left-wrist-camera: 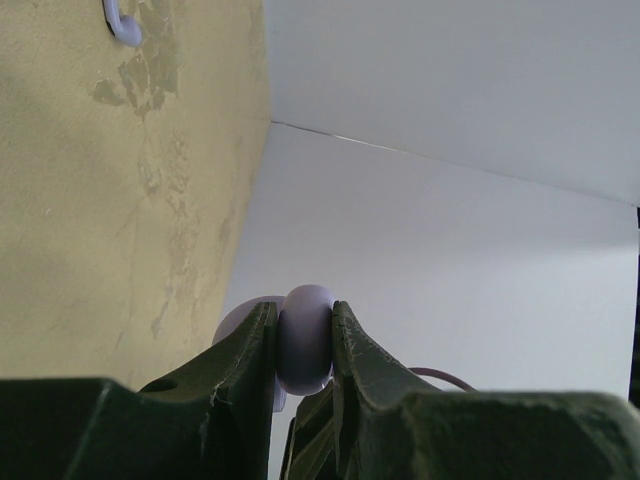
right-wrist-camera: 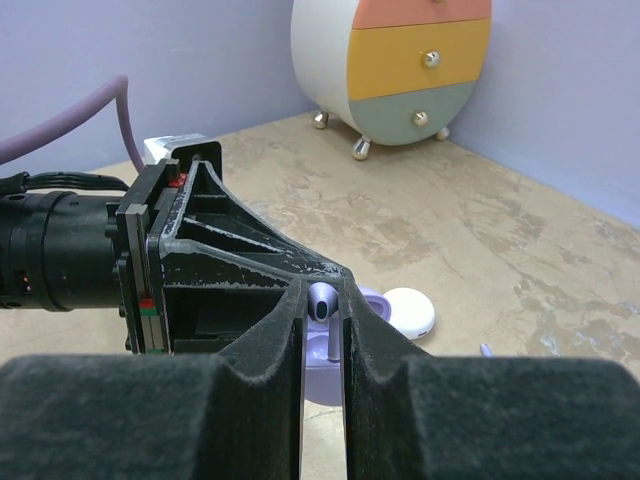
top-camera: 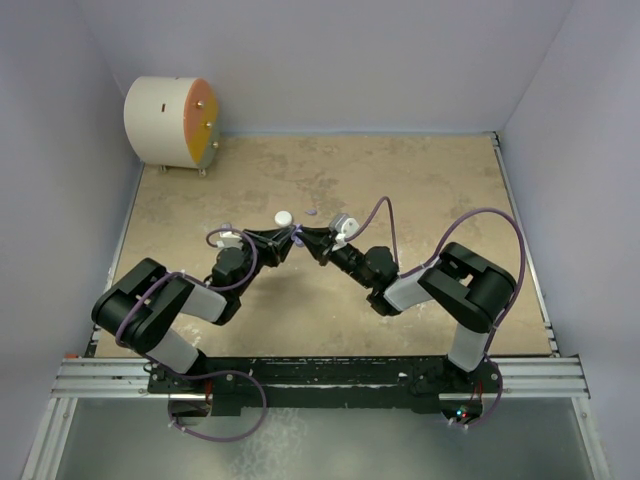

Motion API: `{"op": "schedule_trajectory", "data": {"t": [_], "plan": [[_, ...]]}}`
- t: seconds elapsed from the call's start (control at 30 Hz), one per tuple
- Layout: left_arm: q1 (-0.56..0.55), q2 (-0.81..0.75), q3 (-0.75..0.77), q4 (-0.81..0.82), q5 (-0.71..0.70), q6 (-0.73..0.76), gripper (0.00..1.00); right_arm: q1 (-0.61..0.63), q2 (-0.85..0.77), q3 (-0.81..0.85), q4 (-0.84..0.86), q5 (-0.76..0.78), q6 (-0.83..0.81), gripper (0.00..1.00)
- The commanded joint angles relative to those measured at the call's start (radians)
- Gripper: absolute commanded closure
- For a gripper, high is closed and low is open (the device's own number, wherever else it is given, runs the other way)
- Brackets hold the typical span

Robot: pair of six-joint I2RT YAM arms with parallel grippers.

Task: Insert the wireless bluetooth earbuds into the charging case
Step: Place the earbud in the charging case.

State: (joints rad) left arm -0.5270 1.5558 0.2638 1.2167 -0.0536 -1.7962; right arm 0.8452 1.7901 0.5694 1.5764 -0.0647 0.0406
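My left gripper (top-camera: pixel 294 236) is shut on the lilac charging case (left-wrist-camera: pixel 305 345), held off the table with its lid (left-wrist-camera: pixel 238 322) open. My right gripper (top-camera: pixel 311 239) meets it from the right and is shut on a lilac earbud (right-wrist-camera: pixel 322 302). The bud's stem points down into the open case (right-wrist-camera: pixel 322 378). A second lilac earbud (top-camera: pixel 312 212) lies loose on the table just beyond the grippers; it also shows in the left wrist view (left-wrist-camera: pixel 122 22) and the right wrist view (right-wrist-camera: pixel 485 351). A closed white case (top-camera: pixel 285 217) lies beside it. No white earbuds show.
A round white drawer chest (top-camera: pixel 172 122) with coloured drawer fronts stands in the far left corner. Lilac walls enclose the tan table (top-camera: pixel 420 190) on three sides. The white case also shows in the right wrist view (right-wrist-camera: pixel 408 312), just behind the lilac case.
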Motion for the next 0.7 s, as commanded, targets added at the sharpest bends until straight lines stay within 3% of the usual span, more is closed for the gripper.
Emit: {"op": "schedule_trajectory", "data": {"t": [0.0, 0.67], "plan": [[-0.012, 0.003, 0.026, 0.066, 0.012, -0.013, 1.00, -0.006, -0.049, 0.027, 0.807, -0.013, -0.030, 1.00], [-0.016, -0.034, 0.031, 0.064, 0.006, -0.022, 1.00, -0.012, -0.041, 0.006, 0.807, -0.012, -0.010, 1.00]]}}
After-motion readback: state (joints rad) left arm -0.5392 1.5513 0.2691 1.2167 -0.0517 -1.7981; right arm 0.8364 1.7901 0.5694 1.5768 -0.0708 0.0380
